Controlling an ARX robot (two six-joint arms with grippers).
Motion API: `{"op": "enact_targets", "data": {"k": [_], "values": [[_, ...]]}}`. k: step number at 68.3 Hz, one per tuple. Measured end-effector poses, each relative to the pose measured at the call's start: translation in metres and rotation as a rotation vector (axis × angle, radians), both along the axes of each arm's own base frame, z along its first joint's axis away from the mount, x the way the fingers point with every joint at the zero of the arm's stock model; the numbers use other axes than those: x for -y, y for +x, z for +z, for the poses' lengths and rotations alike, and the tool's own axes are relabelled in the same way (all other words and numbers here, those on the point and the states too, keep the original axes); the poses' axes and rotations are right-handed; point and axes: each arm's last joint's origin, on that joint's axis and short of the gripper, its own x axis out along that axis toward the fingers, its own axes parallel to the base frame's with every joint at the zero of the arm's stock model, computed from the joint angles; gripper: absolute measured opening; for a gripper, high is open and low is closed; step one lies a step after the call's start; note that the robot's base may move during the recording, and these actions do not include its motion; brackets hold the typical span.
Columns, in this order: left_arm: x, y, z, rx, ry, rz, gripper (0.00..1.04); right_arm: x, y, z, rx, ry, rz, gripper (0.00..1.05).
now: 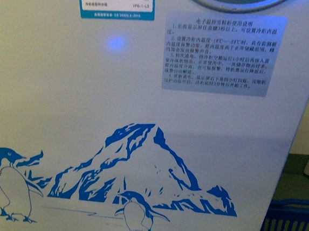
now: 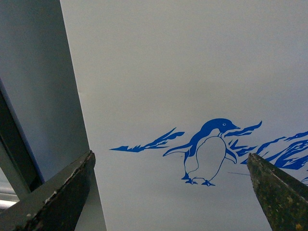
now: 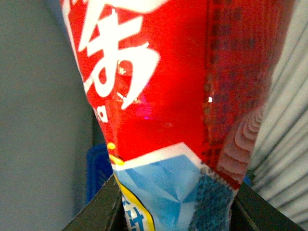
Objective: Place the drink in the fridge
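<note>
Clamping the red-labelled plastic drink bottle [image 3: 163, 96] between the two dark fingers [image 3: 96, 211] of the right hand [image 3: 175, 207], with one finger pressed against each side of the label's lower part. Fills nearly the whole right wrist view with white characters on red and a pale blue ice pattern beneath. Shows neither cap nor liquid at this range. Backed on one side by a blue plastic basket [image 3: 98, 173] and on the other by a pale ribbed surface [image 3: 284, 144]. Cannot tell from these views how the drink bottle stands relative to the white chest fridge [image 1: 62, 113].

Left hand [image 2: 171, 159]: spread wide apart, holding nothing between its worn dark fingers [image 2: 57, 197]. Points at the fridge front, with one blue penguin graphic [image 2: 207, 151] visible through the gap. Flanked at one edge by a grey upright panel [image 2: 38, 72].

In the front view: set close against the fridge front, printed with a blue mountain [image 1: 139, 163] and two penguins. Above the mountain, a grey instruction label [image 1: 217, 50] and a blue-bordered rating label [image 1: 116, 1], with a faint blue glow [image 1: 116, 42] between them. At lower right, beside the fridge corner, the blue plastic basket.
</note>
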Motion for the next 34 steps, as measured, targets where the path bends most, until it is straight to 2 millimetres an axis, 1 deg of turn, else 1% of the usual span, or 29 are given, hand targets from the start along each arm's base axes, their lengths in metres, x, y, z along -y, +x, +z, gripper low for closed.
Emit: {"op": "enact_targets", "data": {"k": [2,4,5,10,17,22,24,26,30,34], "values": [[0.000,0.000,0.000,0.000,0.000,0.000,0.97,0.001,0.001,0.002,0.025,0.003,0.016,0.39],[0.000,0.000,0.000,0.000,0.000,0.000,0.97,-0.004,0.001,0.008,0.053,-0.005,0.025,0.39],[0.000,0.000,0.000,0.000,0.000,0.000,0.97,-0.007,0.001,0.014,0.069,-0.016,0.007,0.39],[0.000,0.000,0.000,0.000,0.000,0.000,0.97,-0.021,-0.003,0.027,0.110,-0.046,-0.037,0.39],[0.000,0.000,0.000,0.000,0.000,0.000,0.97,-0.036,-0.010,0.033,0.123,-0.050,-0.045,0.39],[0.000,0.000,0.000,0.000,0.000,0.000,0.97,-0.051,-0.022,0.036,0.147,-0.057,0.006,0.39],[0.000,0.000,0.000,0.000,0.000,0.001,0.97,-0.054,-0.025,0.037,0.154,-0.060,0.013,0.39],[0.000,0.000,0.000,0.000,0.000,0.000,0.97,-0.061,-0.035,0.041,0.176,-0.074,0.021,0.39],[0.000,0.000,0.000,0.000,0.000,0.000,0.97,-0.067,-0.043,0.044,0.195,-0.086,0.027,0.39],[0.000,0.000,0.000,0.000,0.000,0.000,0.97,-0.076,-0.055,0.047,0.214,-0.111,0.002,0.39]]}}
